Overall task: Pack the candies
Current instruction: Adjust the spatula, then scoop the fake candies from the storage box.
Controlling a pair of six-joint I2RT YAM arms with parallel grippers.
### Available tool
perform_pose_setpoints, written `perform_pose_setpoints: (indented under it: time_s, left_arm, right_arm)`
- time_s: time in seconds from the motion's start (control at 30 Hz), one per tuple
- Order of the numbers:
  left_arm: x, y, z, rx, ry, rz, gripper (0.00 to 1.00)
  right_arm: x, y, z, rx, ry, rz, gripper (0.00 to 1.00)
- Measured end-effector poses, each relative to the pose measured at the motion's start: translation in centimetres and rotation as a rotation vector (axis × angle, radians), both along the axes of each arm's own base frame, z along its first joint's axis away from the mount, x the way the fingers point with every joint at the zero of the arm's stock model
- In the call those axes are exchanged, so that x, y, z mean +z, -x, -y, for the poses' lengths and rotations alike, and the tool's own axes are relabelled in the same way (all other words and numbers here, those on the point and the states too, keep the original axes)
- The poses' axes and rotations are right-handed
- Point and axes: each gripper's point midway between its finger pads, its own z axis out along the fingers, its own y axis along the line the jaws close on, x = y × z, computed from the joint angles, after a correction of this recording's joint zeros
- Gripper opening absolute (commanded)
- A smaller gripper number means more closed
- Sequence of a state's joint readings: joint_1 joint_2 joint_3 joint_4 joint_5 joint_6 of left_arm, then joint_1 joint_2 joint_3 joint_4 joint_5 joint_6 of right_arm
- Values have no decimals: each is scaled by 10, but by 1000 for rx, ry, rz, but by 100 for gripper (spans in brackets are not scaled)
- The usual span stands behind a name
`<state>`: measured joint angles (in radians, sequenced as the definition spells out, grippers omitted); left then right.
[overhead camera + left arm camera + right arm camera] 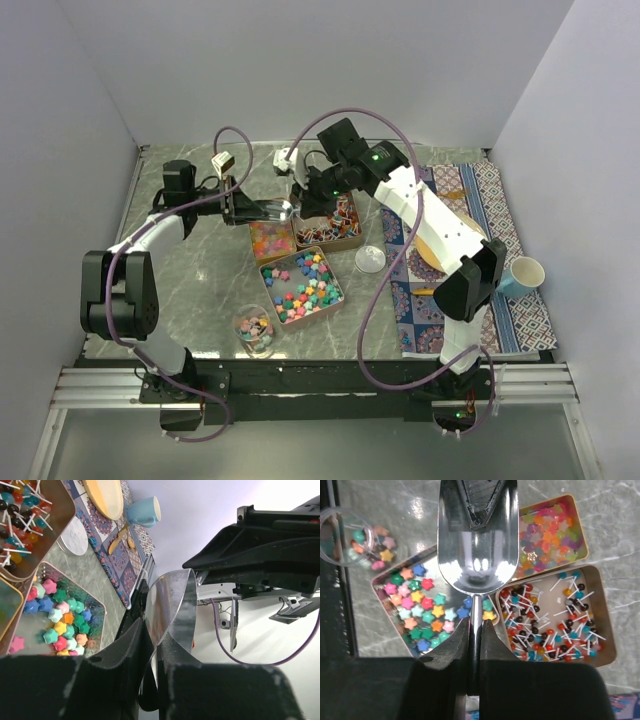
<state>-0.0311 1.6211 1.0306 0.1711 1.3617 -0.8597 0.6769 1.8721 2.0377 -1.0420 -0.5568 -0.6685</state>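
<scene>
Candies point(427, 605) all sit in containers under and around the right gripper point(476, 630), none in either gripper

- Right gripper: fingers clamped on the thin handle of a metal scoop point(475, 545), bowl pointing away from it
- Left gripper point(152, 635): fingers pinched shut on the bowl rim of the same scoop, at the end opposite the right gripper, so both hold it at once, above the tins
- Star tin point(395, 569): right below the right gripper and off to its left in the wrist view, with a loose layer of star candies point(437, 611) in pastel and bright colours
- Stick tin point(609, 625): just right of that gripper, touching the star tin's corner, holds stick candies point(530, 630) with dark, red, teal and orange heads on white sticks
- Jelly tin point(580, 526): ahead and right of the gripper, past the stick tin, partly under the scoop bowl, full of small orange, pink and yellow jelly bits point(550, 530)
- Glass jar point(332, 527): ahead and far left of the gripper, beside the star tin, a few star candies inside, open top
- Round lid point(370, 259): lies flat on the table near the stick tin
- Patterned mat point(117, 555): well off from the left gripper, carries a yellow plate point(105, 497) and a blue cup point(142, 511)
</scene>
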Motion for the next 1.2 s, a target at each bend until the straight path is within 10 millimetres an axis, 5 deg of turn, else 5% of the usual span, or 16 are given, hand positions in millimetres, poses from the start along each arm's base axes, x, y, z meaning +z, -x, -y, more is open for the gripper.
perform_pose_setpoints:
  time_s: [0.2,0.3,0.43,0.53,0.63,0.8,1.2]
  left_arm:
    - [-3,-9,-6,53,-27,-26,57]
    - [10,-35,-30,161,-73,-3,60]
    - [36,-83,-88,384,-175,123,60]
    - [28,-93,-115,503,-262,135,60]
    - [-3,-78,-116,535,-316,68,60]
    - [-47,-41,-111,553,-364,-62,60]
    - [-13,-2,-138,712,-378,93,62]
  right_arm:
    - [-5,-2,6,7,36,13,0]
    - [-16,4,25,44,116,20,0]
    - [-39,21,71,121,278,69,0]
    - [-49,37,110,220,415,122,0]
    - [-46,36,131,334,518,226,0]
    - [-44,23,133,519,642,384,0]
    - [-80,34,87,872,816,497,0]
